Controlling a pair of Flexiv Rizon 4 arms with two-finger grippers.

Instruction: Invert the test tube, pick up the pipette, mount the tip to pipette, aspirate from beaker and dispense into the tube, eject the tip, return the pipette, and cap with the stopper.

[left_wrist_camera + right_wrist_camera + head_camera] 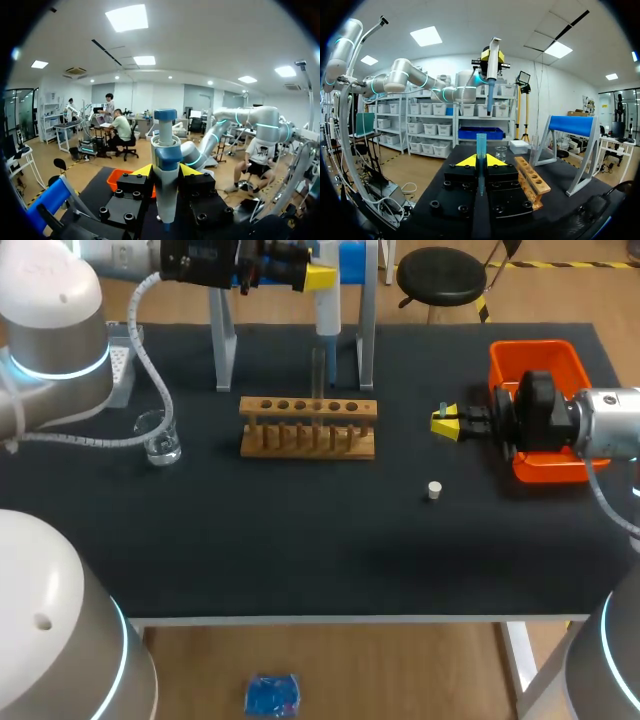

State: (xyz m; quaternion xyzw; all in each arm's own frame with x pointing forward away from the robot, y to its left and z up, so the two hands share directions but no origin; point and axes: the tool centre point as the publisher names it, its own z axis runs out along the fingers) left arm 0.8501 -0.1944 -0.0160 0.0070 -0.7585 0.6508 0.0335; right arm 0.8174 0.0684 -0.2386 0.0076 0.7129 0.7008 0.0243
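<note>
— How do we stand for mounting?

— On the table [300, 560], our left gripper [165, 171] is up at the far edge, beyond the wooden rack [308, 426]. Its fingers press the pipette [490, 70] from both sides. The pipette hangs upright, nozzle down, well above the tabletop.

— And the tip?

— Our right gripper [445, 423] has it, just beside the orange bin [540, 365] on the table's right. The fingers are drawn almost together, pinching the blue tip [481, 145]. It stands upright, wide mouth up and narrow end down.

— So how do the two lie?

— Both long axes run vertical, so we judge them about parallel. From the right gripper the nozzle is ahead and higher, well apart from the tip. We think the mouth must come directly under the nozzle. Then the two can be pressed together along that one axis. Any sideways offset could make the nozzle strike the rim.
</note>
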